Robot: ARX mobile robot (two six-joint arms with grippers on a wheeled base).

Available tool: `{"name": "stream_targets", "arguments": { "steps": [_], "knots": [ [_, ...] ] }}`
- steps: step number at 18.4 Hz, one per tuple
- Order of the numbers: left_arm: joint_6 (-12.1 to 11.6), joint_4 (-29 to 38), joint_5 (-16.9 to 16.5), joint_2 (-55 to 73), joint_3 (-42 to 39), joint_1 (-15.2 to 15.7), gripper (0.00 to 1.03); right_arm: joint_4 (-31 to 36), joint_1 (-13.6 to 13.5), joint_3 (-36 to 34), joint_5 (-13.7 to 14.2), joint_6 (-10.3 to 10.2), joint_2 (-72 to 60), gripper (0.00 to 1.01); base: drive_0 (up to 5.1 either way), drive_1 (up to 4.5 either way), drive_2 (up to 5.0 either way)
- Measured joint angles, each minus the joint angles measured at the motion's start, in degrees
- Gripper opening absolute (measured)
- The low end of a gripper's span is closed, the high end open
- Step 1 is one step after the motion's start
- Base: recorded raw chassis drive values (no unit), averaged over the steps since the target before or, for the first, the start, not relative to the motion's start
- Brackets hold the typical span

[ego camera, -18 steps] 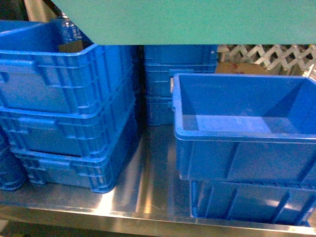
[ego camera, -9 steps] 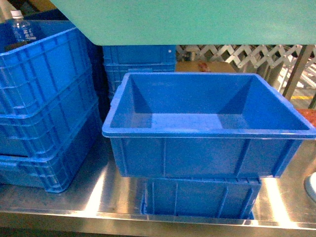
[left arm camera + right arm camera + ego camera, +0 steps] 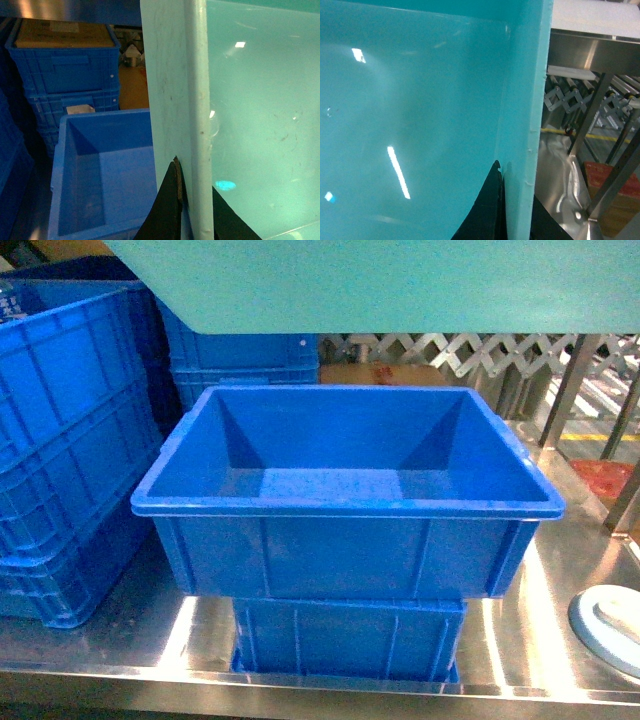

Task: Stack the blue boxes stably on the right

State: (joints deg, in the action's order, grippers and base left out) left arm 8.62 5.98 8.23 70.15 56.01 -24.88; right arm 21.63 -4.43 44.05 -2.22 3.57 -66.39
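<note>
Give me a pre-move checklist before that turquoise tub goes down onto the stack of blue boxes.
1. Left gripper clamped on the turquoise tub rim: ok, a finger sits on each side of the rim.
2. Right gripper clamped on the opposite rim: ok, same hold.
3. Open blue box on top of the stack is empty: ok, nothing inside.
4. Top box seated squarely on the lower box: cannot tell, the top one overhangs it on both sides.
5. Tub centred over the stack: cannot tell, only its underside shows in the head view.
6. White round object at right is apart from the stack: ok.
</note>
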Motion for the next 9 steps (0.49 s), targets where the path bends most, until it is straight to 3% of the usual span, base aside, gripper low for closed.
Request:
{"name": "stream_targets", "arguments": {
  "steps": [6, 9],
  "knots": [
    [0.0, 0.1, 0.0, 0.0, 0.0, 0.0, 0.02, 0.2, 0.3, 0.0, -0.3, -0.1, 0.1, 0.02, 0.0, 0.00, 0.0],
    [0.0, 0.5, 0.0, 0.0, 0.0, 0.0, 0.02, 0.4, 0.3, 0.0, -0.3, -0.1, 0.3, 0.02, -0.1, 4.11, -4.2]
  ]
}}
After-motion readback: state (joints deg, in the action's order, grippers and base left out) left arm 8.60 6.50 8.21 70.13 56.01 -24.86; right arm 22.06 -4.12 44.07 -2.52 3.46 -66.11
